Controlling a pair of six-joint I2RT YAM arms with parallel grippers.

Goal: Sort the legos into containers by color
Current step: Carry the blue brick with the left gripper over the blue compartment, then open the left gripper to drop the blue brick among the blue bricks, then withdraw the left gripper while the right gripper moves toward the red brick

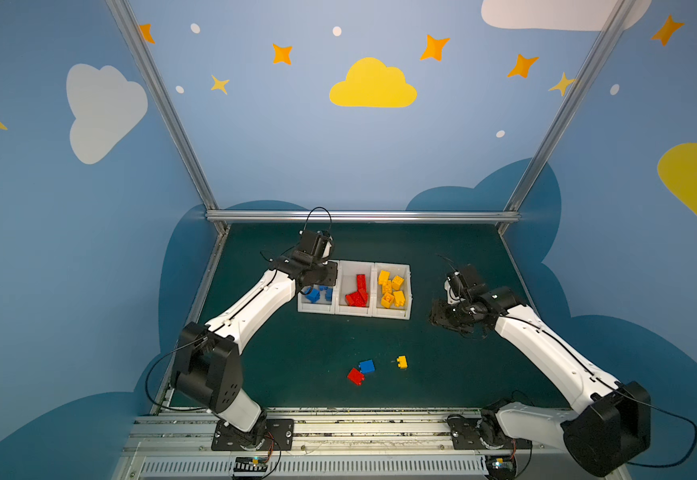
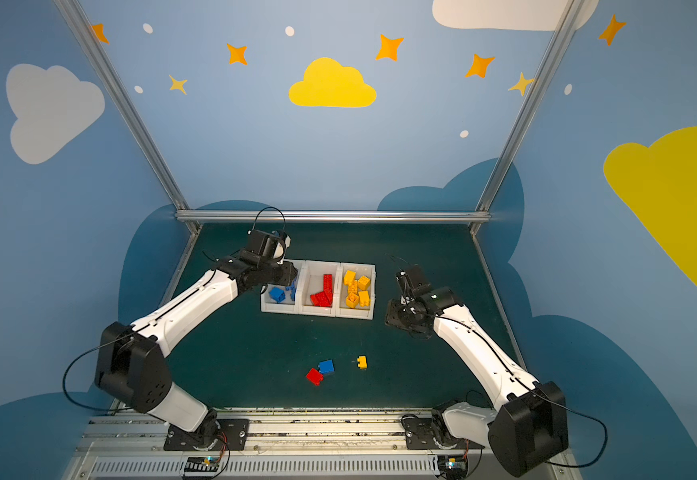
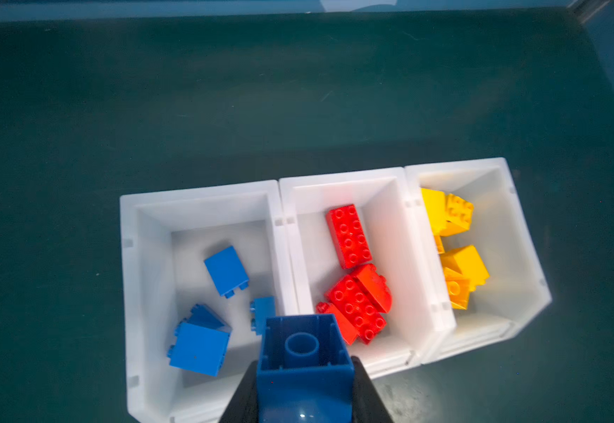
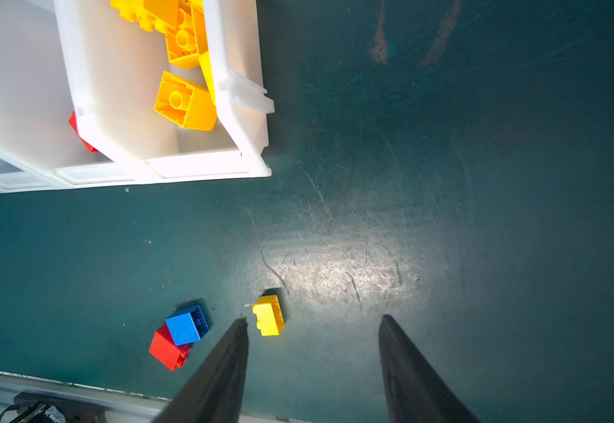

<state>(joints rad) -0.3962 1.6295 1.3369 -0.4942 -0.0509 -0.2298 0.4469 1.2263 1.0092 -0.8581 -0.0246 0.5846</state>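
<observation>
Leftward, the left tool point(image 3: 304, 364) is clamped on a blue brick point(image 3: 303, 340) over the blue bin point(image 3: 129, 278), with the red bin point(image 3: 389, 227) and yellow bin point(image 3: 506, 227) next in the row. Nearer the front, a red brick point(image 1: 355, 375) touching a loose blue brick point(image 1: 366, 366), and a yellow brick point(image 1: 402, 362) apart, lie on the tabletop point(image 1: 280, 353). Rightward, the right tool point(image 4: 312, 320) hangs empty, jaws apart; the bricks look light, rigid and slick, best pinched across flat opposite sides.

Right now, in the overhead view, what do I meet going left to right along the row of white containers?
First the container of blue legos → container of red legos → container of yellow legos.
</observation>
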